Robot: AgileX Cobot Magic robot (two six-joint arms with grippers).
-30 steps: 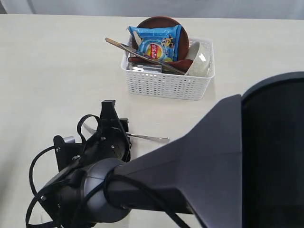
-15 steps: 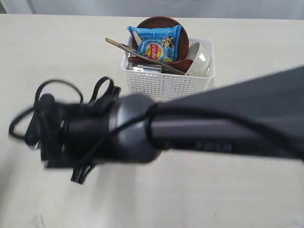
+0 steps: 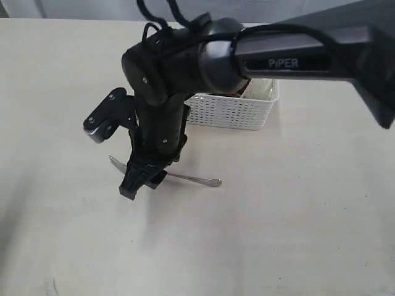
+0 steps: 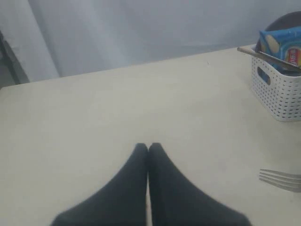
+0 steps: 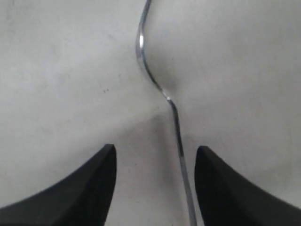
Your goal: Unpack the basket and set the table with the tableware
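Observation:
A steel fork [image 3: 194, 179] lies flat on the pale table [image 3: 296, 222], in front of the white basket [image 3: 231, 112]. My right gripper [image 3: 137, 187] points down over the fork's middle. In the right wrist view the fork's thin handle [image 5: 154, 84] runs between the two fingers, nearer one of them, and the right gripper [image 5: 155, 153] is open and apart from it. My left gripper [image 4: 148, 147] is shut on nothing, high over bare table. From the left wrist view the fork's tines [image 4: 281, 179] and the basket [image 4: 278, 96] show off to one side.
The right arm [image 3: 203, 58] hides most of the basket's contents in the exterior view. In the left wrist view a blue chip bag [image 4: 282, 47], a long utensil [image 4: 263, 54] and a brown plate's rim [image 4: 288, 21] stick out of the basket.
The right arm has swung fast across the view, from the near foreground to reaching in from the upper right. The fork lies where it was.

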